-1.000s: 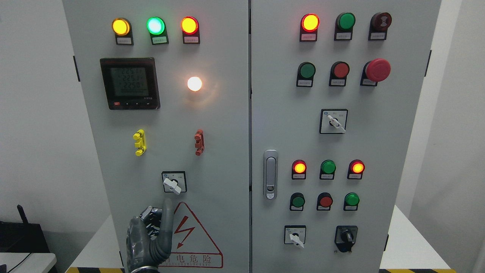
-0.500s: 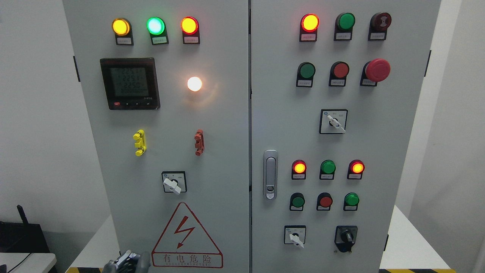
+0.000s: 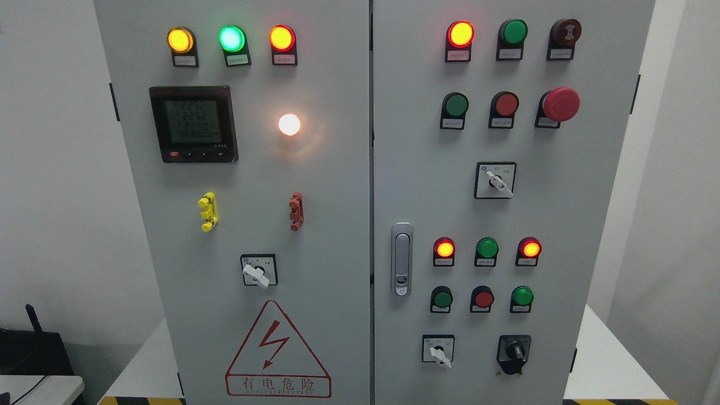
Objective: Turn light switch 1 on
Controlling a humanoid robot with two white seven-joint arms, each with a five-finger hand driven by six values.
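Head view: no robot hand is visible, so finger state cannot be told. The white-handled rotary selector switch (image 3: 257,271) sits low on the grey cabinet's left door (image 3: 332,225), above the warning triangle. The round white lamp (image 3: 289,124) above glows; the task appears complete.

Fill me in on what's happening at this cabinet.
Nothing is being handled right now: neither robot hand is in view. On the left door, the white rotary switch has its lever angled to the lower right, and the white lamp above it glows. Several red, yellow and green indicators are lit on both doors.
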